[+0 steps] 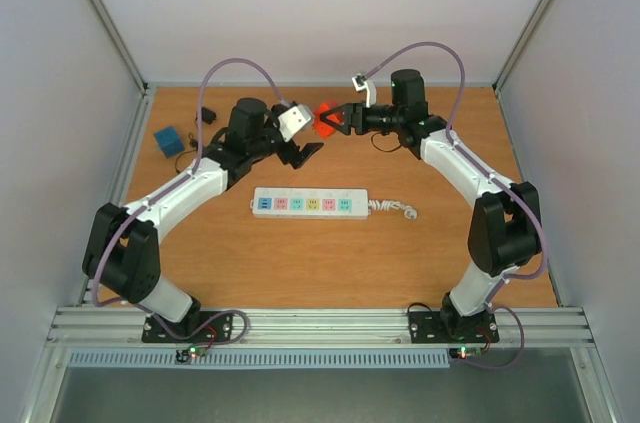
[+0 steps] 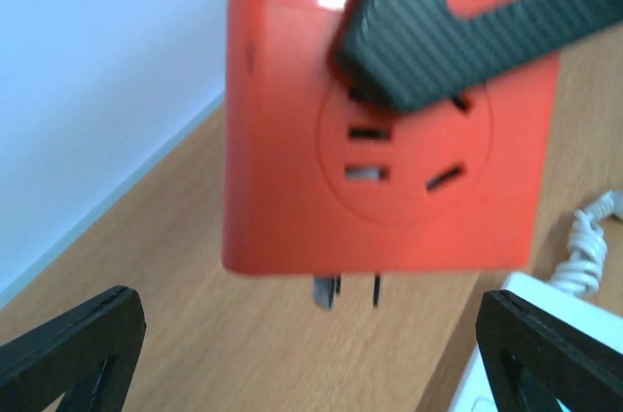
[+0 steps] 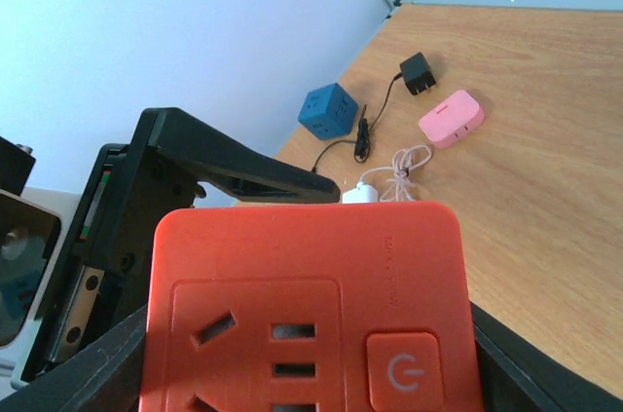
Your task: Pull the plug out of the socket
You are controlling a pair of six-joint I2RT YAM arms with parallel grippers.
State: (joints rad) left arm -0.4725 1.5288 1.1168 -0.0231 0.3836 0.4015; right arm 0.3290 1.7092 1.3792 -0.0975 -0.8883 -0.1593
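The white power strip (image 1: 305,204) with pastel outlet faces lies flat mid-table, its curly cord (image 1: 395,208) at its right end. My right gripper (image 1: 337,123) is shut on an orange cube plug (image 1: 325,120) and holds it in the air behind the strip. In the right wrist view the plug (image 3: 302,305) fills the space between the jaws. In the left wrist view the plug (image 2: 389,139) hangs with bare prongs (image 2: 336,290) above the wood, clear of the strip (image 2: 521,295). My left gripper (image 1: 305,153) is open and empty just left of the plug.
A blue cube adapter (image 1: 168,140) and a small black adapter (image 1: 207,115) lie at the far left. The right wrist view also shows a pink block (image 3: 451,118) and a white plug with thin cord (image 3: 360,193). White walls enclose the table.
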